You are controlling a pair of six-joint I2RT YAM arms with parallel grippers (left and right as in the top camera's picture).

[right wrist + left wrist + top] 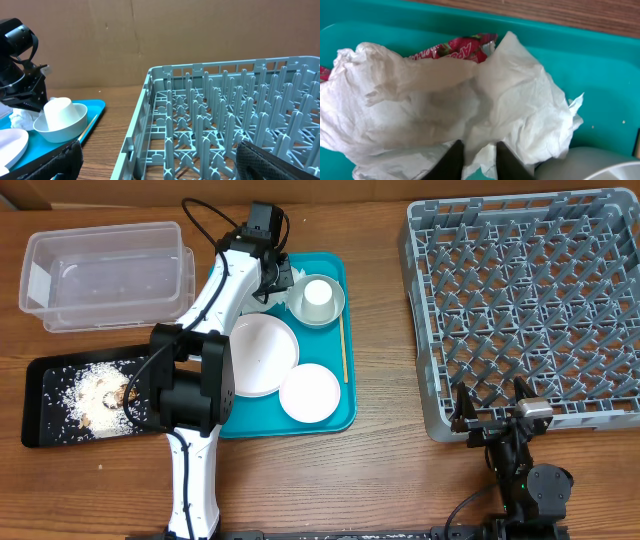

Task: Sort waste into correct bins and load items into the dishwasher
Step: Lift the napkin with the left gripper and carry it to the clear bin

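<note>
My left hand (pixel 476 152) has its 2 fingers nearly together, closing on a fold of the crumpled white napkin (pixel 445 100). The napkin lies with a red scrap (pixel 455 49) at the far edge of the teal tray (pixel 600 75). My right hand (pixel 490 412) is spread wide at the near edge of the dish rack (pixel 520 290).
</note>
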